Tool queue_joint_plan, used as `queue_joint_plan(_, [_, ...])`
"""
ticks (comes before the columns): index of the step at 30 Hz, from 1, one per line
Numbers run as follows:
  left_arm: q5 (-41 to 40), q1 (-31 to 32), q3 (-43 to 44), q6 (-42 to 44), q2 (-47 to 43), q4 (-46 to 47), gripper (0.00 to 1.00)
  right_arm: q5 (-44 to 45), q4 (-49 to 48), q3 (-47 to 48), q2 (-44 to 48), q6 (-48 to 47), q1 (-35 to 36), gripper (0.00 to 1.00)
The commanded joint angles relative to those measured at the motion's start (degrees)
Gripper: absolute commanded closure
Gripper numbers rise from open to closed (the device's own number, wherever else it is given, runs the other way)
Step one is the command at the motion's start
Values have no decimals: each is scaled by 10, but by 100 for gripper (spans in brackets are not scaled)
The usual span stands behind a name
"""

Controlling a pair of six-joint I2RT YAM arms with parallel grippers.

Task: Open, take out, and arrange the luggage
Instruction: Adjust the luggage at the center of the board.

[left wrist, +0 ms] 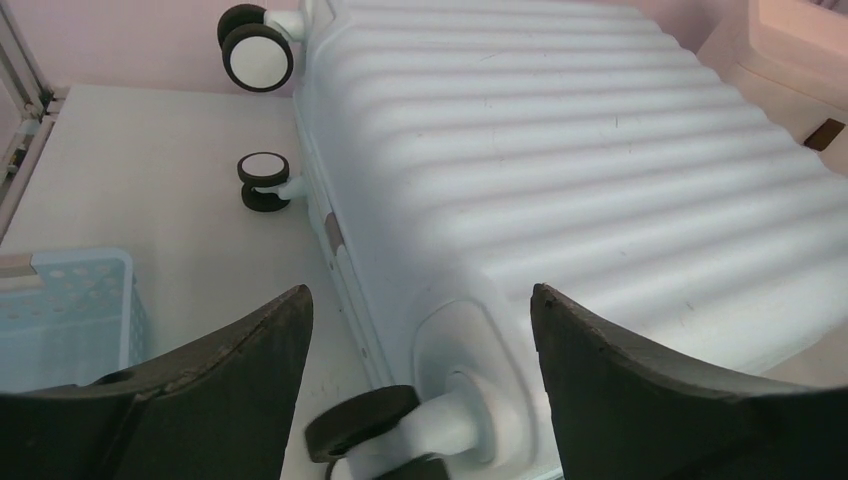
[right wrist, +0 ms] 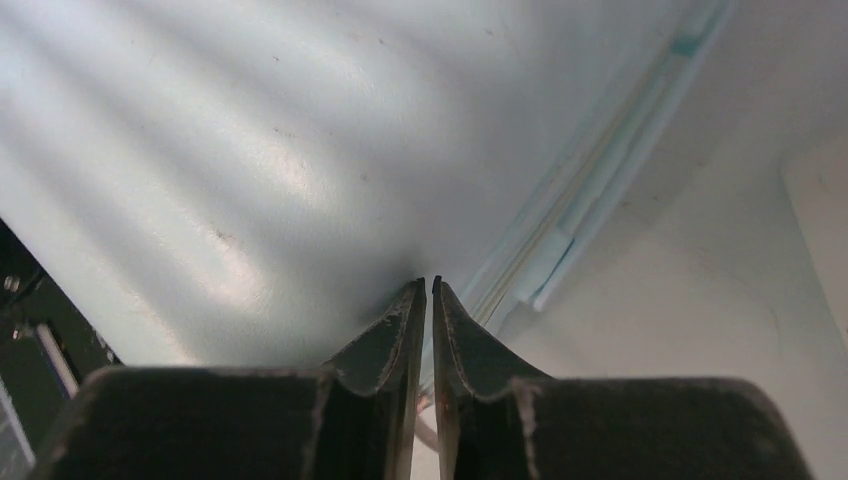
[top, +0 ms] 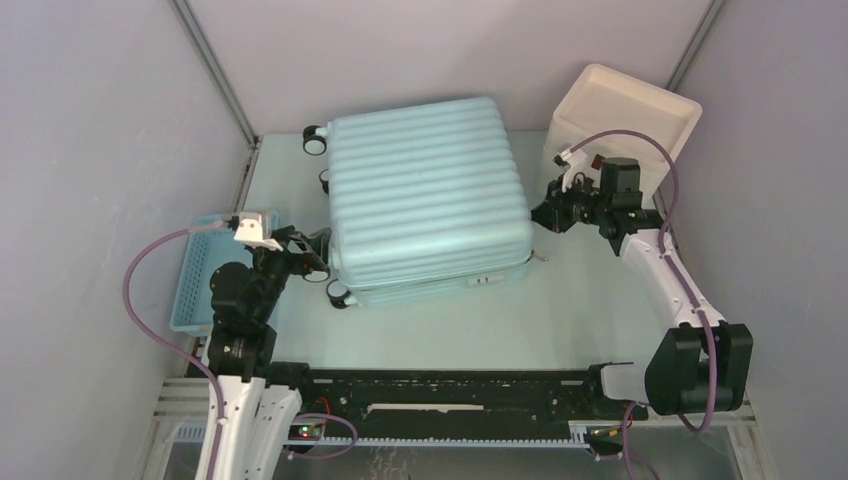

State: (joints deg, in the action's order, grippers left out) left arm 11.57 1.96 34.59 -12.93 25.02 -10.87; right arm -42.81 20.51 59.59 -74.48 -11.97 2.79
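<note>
Unzipping the closed luggage [top: 425, 190] seems in hand: the right claw [right wrist: 430, 285] is clenched at its seam, the left claw [left wrist: 420, 298] released. The zip must be drawn along next.

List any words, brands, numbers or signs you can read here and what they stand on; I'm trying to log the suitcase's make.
No text can be read in any view.
The luggage shows only plain ribs, with no brand or label visible.
The small fitting on its near edge is too small to tell whether it bears digits.
The blue basket and the cream box show no print.
</note>
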Motion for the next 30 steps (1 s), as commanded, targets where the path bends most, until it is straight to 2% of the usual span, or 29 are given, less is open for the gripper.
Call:
queue_joint_plan(1, [-1,-2,9,17,-23,18,16,-208,39,-18,2,-30,91,82])
queue_joint_plan(8, [-14,-2,-1,18,-59,35,16,-227,68,-18,-7,-79,136,82])
queue_joint_plan(13, [-16,-2,-7,19,-74,44,16,-233,107,-19,4,-148,158,79])
queue_joint_plan(23, [-8,-2,-6,14,-64,41,16,-168,180,-18,47,-276,151,56])
queue_joint_plan(30, [9,-2,-3,10,-56,20,15,-195,228,-18,66,-345,102,42])
